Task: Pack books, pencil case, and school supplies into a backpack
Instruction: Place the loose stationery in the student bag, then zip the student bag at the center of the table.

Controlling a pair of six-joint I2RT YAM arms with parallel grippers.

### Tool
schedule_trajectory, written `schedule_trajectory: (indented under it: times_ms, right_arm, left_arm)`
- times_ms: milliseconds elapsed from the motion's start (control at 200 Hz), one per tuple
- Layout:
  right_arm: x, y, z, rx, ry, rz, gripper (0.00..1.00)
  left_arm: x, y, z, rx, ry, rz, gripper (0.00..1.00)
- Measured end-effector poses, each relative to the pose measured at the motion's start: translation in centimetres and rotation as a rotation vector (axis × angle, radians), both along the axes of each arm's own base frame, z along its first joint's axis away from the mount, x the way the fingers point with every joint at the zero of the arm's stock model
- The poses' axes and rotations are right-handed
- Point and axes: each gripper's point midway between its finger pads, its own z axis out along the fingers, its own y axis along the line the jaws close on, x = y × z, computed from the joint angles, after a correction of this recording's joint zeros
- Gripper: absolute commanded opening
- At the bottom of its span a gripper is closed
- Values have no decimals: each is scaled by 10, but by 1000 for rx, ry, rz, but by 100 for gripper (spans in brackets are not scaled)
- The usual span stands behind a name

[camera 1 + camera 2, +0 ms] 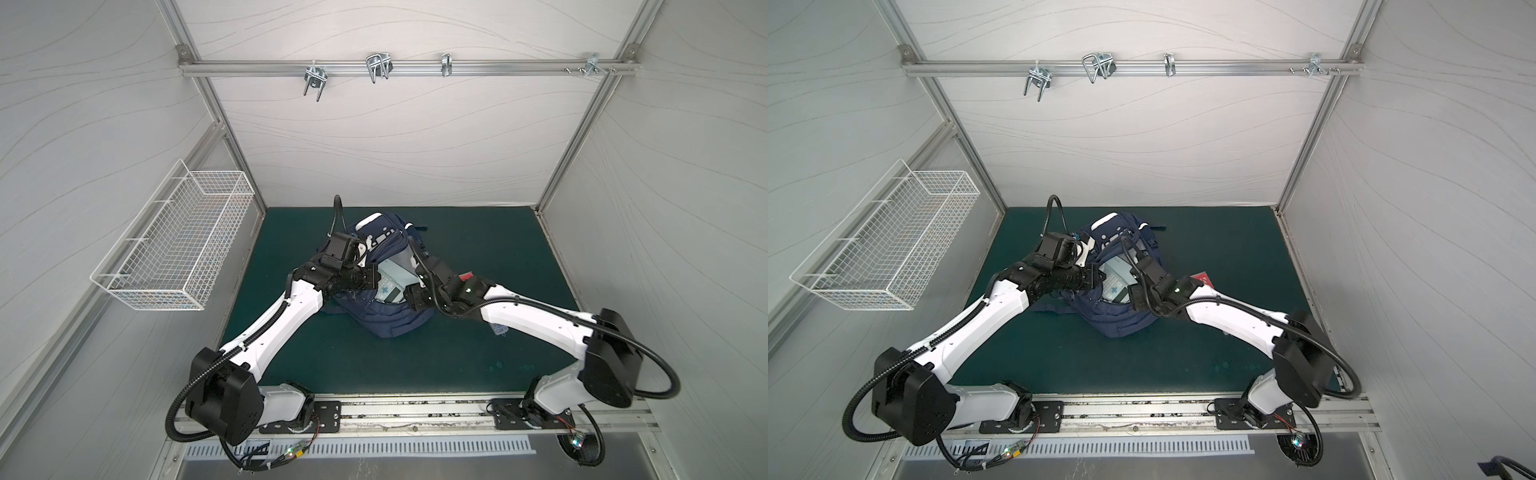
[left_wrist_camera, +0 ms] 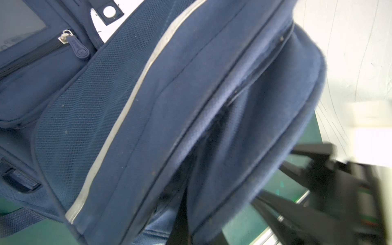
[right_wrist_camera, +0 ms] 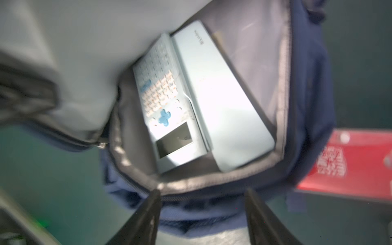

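Green matting (image 1: 478, 374) is covering the tabletop inside a pale-walled booth, and the backpack (image 1: 386, 322) is lying in the middle of it with its main opening gaping upward. Inside the backpack, the calculator (image 3: 169, 127) and the pencil case (image 3: 224, 110) are lying side by side and touching against the grey lining, the calculator keys-up. The left gripper (image 1: 373, 281) is sitting at the backpack's left edge, pinched tight on the rim fabric and holding the flap up. The right gripper (image 3: 203, 207) is hovering over the backpack's near-right rim, its jaws standing apart with nothing between them. Just beside the backpack on the right, a red book (image 3: 350, 161) is lying flat on the matting, partly under the right arm in both top views. Nearer the robot on that side, a clear plastic box (image 1: 498, 330) is peeking out from beneath the right arm. Well left of the backpack, a white wire basket (image 1: 174, 245) is hanging on the side wall.
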Motion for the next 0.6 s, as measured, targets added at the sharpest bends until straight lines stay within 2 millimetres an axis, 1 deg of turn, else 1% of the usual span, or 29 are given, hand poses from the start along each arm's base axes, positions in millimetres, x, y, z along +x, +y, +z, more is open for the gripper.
schedule_trajectory:
  times_ms: [70,110,155,210,280,320,345,405,465,490,525,570,600]
  right_arm:
    - [-17,3,5,34,0,10,47]
    - [-28,8,5,41,3,29,45]
    - [-40,16,4,42,6,54,43]
    - [-54,24,2,42,12,78,38]
    - [-68,32,0,45,18,98,32]
    - [-74,36,-2,52,22,102,29]
    - [-76,38,-3,56,24,101,26]
    - [-77,42,-7,64,36,85,24]
    - [-74,46,-12,62,45,64,29]
    - [-73,47,-14,58,49,58,35]
    - [-71,52,-16,54,53,51,46]
    - [-68,58,-17,54,57,41,64]
    - [-65,63,-15,59,56,36,70]
  left_arm:
    - [-1,-3,-3,-4,14,-10,0]
    - [-2,-5,-7,-3,26,-19,11]
    - [-3,-10,-12,2,45,-35,20]
    - [-7,-16,-16,-2,77,-51,28]
    - [-10,-19,-18,-7,101,-51,36]
    - [-12,-20,-17,-8,108,-47,40]
    - [-13,-19,-16,-9,109,-38,41]
    - [-13,-12,-9,-13,106,3,42]
    - [-12,2,0,-29,96,69,41]
    - [-10,11,5,-45,90,108,41]
    - [-9,24,10,-69,88,163,40]
    - [-8,44,14,-100,89,241,37]
    - [-9,56,13,-118,95,289,33]
